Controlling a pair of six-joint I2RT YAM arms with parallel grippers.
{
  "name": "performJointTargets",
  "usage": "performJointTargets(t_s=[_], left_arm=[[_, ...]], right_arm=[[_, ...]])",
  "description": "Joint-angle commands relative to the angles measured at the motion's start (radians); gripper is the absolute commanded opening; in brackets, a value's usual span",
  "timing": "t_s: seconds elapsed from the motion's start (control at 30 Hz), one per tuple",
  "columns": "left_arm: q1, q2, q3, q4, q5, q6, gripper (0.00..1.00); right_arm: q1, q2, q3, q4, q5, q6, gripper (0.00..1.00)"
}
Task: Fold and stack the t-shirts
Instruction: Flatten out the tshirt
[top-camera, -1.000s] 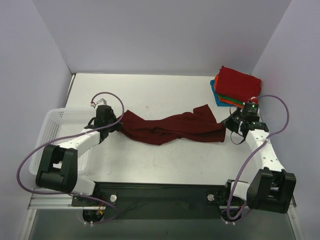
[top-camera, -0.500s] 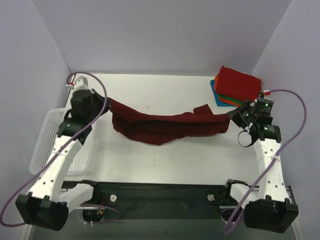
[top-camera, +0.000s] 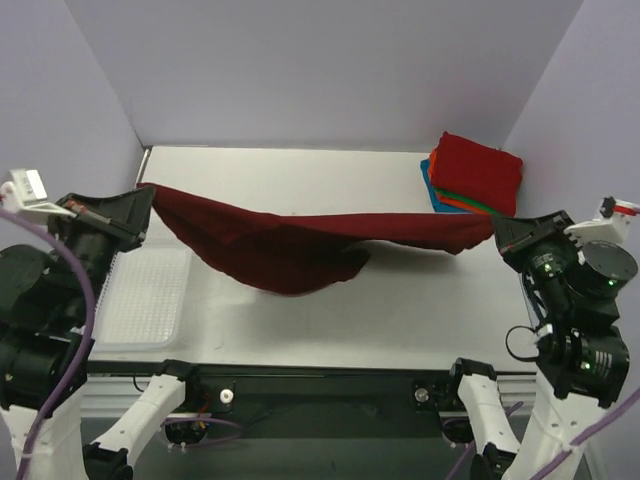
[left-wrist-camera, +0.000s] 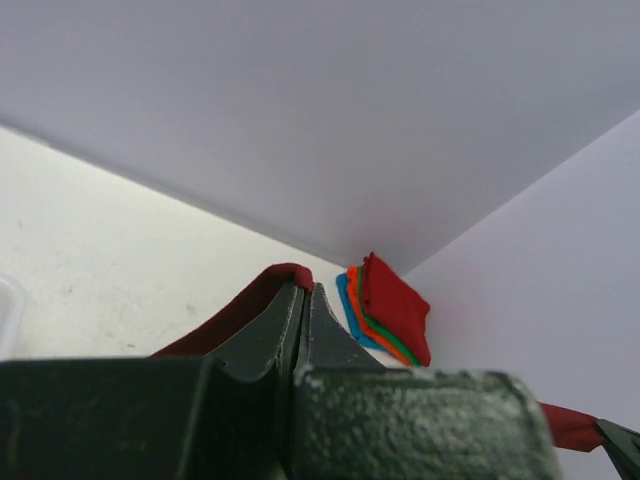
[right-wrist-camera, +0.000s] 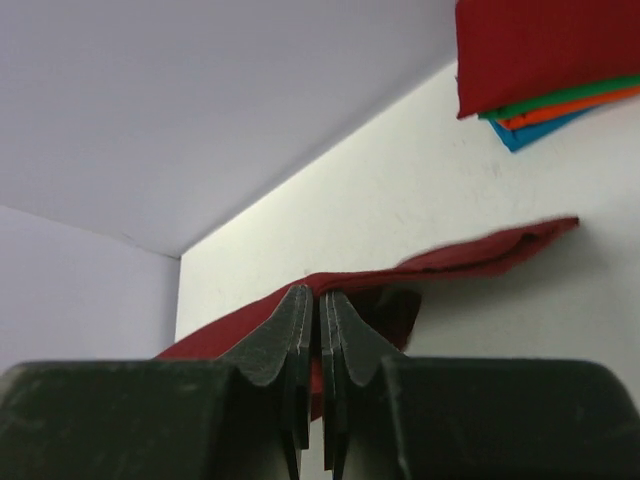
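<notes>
The dark maroon t-shirt (top-camera: 290, 245) hangs stretched in the air between both grippers, sagging in the middle above the table. My left gripper (top-camera: 148, 192) is shut on its left end, raised high at the left; in the left wrist view the cloth (left-wrist-camera: 285, 272) wraps over the closed fingertips. My right gripper (top-camera: 497, 230) is shut on its right end; in the right wrist view the shirt (right-wrist-camera: 480, 258) runs across behind the closed fingertips. A stack of folded t-shirts (top-camera: 474, 173), red on top over green, orange and blue, lies at the back right corner.
A white mesh basket (top-camera: 150, 295) sits at the table's left edge, below the left arm. Grey walls enclose the table at the back and sides. The folded stack also shows in the left wrist view (left-wrist-camera: 390, 312) and the right wrist view (right-wrist-camera: 545, 60).
Both arms have risen and spread apart, lifting the maroon shirt off the table and stretching it out. It lay bunched on the table a second ago.
</notes>
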Motion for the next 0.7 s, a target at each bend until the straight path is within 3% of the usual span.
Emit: performJointTargets(t_s=[0.0,0.2,0.33,0.5,0.6,0.67], left_arm=[[0.007,-0.004,0.109,-0.052,0.001,0.004,0.00],[0.006,0.126,0.156,0.013,0.010,-0.002,0.00],[0.007,0.235,0.053,0.168,0.044,-0.022,0.00],[0.021,0.483,0.014,0.400,0.090,-0.008,0.00],[0.059,0.683,0.095,0.504,0.153,-0.008,0.00],[0.091,0.857,0.264,0.526,0.193,-0.011,0.00]], right_arm=[[-0.007,-0.009,0.114,-0.077,0.025,0.003,0.00],[-0.006,0.139,0.238,-0.050,-0.001,0.003,0.00],[-0.001,0.269,0.133,0.114,-0.082,0.023,0.00],[0.108,0.478,0.054,0.343,-0.030,0.029,0.00],[0.165,0.679,0.153,0.444,-0.012,0.028,0.00],[0.175,0.828,0.243,0.513,-0.035,0.031,0.00]])
